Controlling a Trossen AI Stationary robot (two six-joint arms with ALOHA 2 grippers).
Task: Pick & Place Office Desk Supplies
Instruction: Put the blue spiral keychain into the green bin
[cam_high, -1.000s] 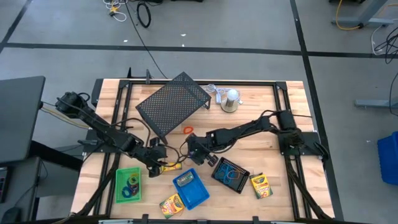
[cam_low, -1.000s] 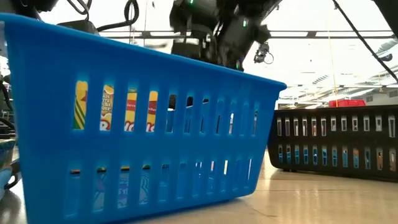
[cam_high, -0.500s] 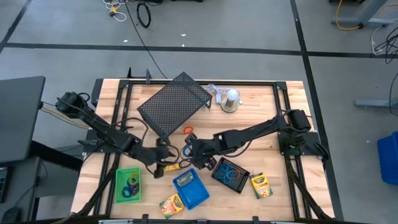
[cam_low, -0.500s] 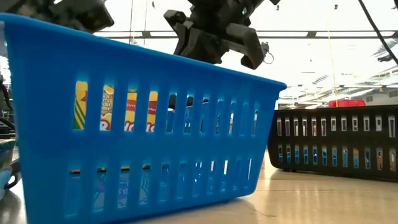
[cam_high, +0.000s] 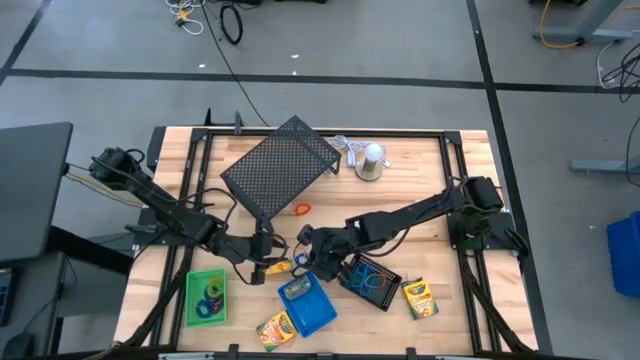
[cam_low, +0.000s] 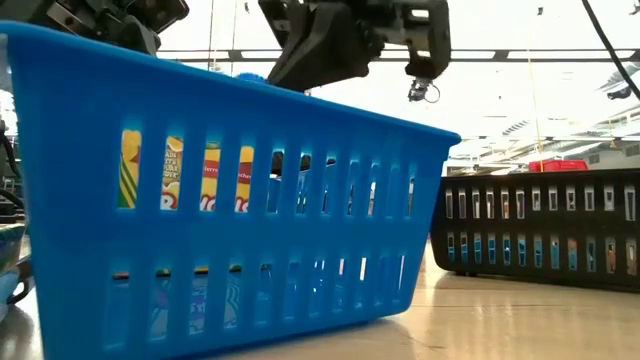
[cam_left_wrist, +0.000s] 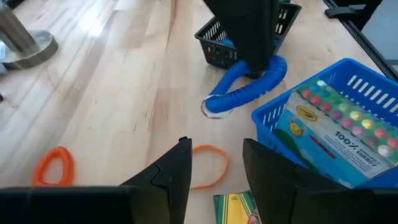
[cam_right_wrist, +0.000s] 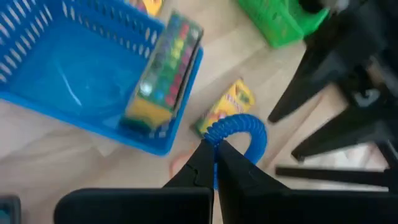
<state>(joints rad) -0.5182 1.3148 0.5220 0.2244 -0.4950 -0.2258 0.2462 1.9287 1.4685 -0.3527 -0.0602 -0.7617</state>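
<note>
My right gripper is shut on a blue coiled elastic loop, just beyond the far edge of the blue tray. A crayon box leans inside that tray. My left gripper is open, well above the table, its fingers on either side of an orange loop without touching it. Next to it a crayon box lies flat. A second orange loop lies farther back. The green tray and the black mesh tray hold loops. My right gripper pinches the blue coiled loop at one spot of its coil between the two fingers, coming from above and pointing down. The loop droops below the fingers as a slack curl. Whether its lower end touches the table, I cannot tell.
The large black mesh rack and a silver dome with a white cord stand at the far side. Two more crayon boxes lie near the near edge. The two grippers are close together.
My right gripper has moved toward the near edge and a little left, arriving over the blue tray's far edge with the blue loop. My left gripper has shifted slightly right, toward the right gripper.
</note>
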